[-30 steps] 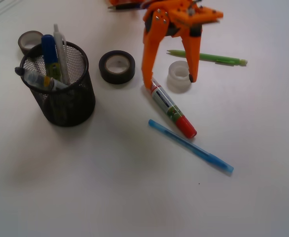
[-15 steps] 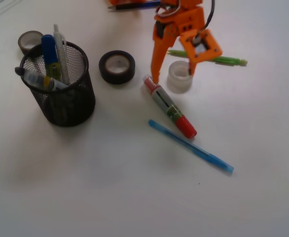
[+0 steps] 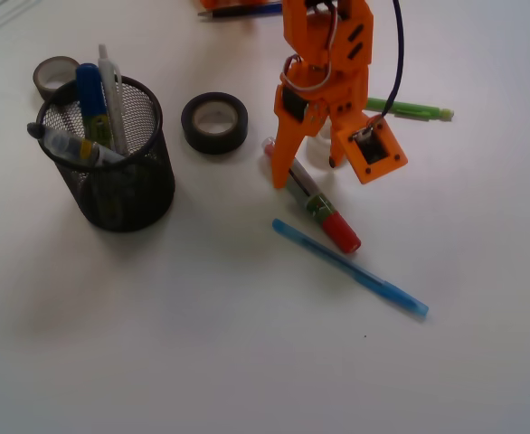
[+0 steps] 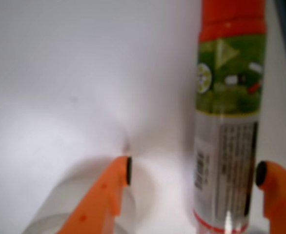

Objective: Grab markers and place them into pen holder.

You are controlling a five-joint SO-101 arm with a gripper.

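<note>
The orange gripper (image 3: pixel 312 176) is down over the red-capped marker (image 3: pixel 317 201), jaws spread wide — in the wrist view one fingertip (image 4: pixel 125 171) sits on bare table left of the barrel, the other at its right side, nothing clamped. The marker lies flat on the white table (image 3: pixel 247 344), red cap toward the camera. Crowding it: a thin blue pen (image 3: pixel 351 268) just beside the cap and a black tape roll (image 3: pixel 214 122) to the left, plus a green pencil (image 3: pixel 410 110) behind the arm. The pen holder (image 3: pixel 111 167) stands well apart at left, blue and black-capped markers already inside. The label — green-yellow with a barcode; its print is too blurred to read.
</note>
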